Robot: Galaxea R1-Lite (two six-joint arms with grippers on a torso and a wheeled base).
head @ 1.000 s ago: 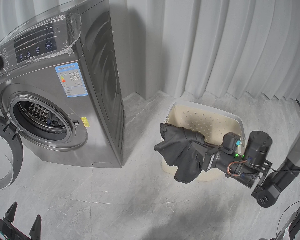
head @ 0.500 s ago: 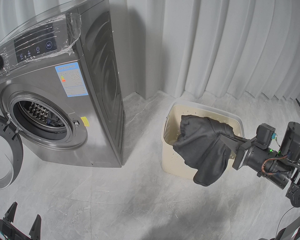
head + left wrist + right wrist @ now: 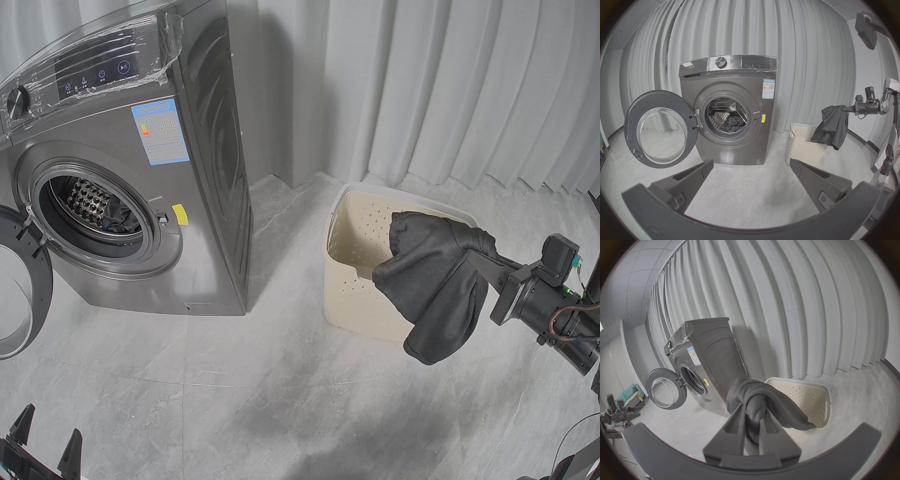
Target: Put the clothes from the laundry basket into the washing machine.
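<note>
Gripping a bunched fold of the dark garment (image 3: 437, 281), my right gripper (image 3: 752, 410) is closed around it, and the cloth hangs limp above the rim of the laundry basket (image 3: 353, 294), well apart from the washing machine (image 3: 206, 187). I judge it light, soft and swingy; the bunch is the right hold.

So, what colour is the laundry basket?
The laundry basket is cream with small holes; best seen in the head view.

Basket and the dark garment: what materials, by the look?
Laundry basket: likely moulded plastic, matte cream, walls pierced with small cutouts. Dark garment: soft fabric, matte charcoal, possibly knit; it drapes and bunches in folds where the right gripper clamps it.
</note>
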